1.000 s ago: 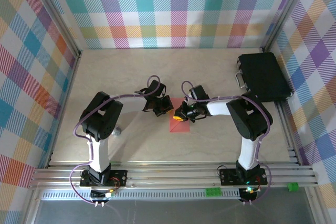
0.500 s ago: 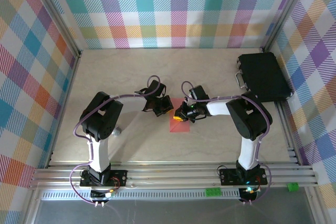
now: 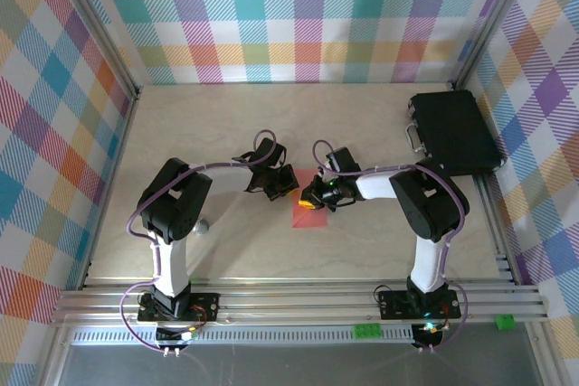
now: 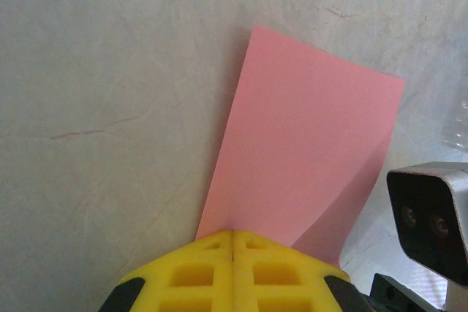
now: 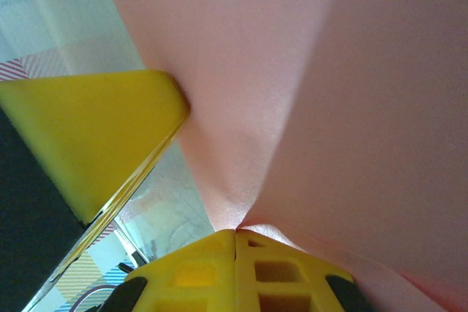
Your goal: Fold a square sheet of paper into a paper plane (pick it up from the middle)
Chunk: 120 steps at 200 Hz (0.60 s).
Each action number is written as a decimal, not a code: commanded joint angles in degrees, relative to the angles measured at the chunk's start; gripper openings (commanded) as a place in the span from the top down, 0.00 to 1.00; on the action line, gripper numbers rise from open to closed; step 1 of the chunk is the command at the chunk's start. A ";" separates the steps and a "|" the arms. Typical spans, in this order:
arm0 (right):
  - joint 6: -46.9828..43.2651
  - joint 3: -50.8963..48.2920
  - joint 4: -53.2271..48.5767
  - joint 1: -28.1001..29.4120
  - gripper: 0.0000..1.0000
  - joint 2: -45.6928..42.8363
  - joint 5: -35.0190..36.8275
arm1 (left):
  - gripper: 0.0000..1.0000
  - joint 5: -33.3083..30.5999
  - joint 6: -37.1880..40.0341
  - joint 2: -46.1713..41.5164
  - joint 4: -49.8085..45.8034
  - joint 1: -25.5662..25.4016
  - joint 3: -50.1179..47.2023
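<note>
The square sheet of paper is salmon-pink and sits mid-table between the two arms. In the left wrist view the paper slopes away from my left gripper. That gripper's yellow fingers are pressed together on the sheet's near edge, and a soft crease runs to the paper's right side. My right gripper is shut on the sheet, which bends up over the camera. The left gripper's yellow finger shows just beside it. From above, left gripper and right gripper nearly touch.
A black case lies at the back right by the plaid wall. A small grey object rests on the table beside the left arm. The aluminium rail runs along the near edge.
</note>
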 commanded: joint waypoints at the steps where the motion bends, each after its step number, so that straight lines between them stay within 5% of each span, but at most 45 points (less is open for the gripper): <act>1: -0.56 -0.81 0.79 0.26 0.99 1.97 1.24 | 0.96 -1.45 0.26 1.60 -4.25 -0.54 -1.08; 120: -0.94 -0.81 -0.60 0.26 0.98 3.20 2.74 | 0.96 -2.14 0.08 0.70 -4.87 -0.54 -0.91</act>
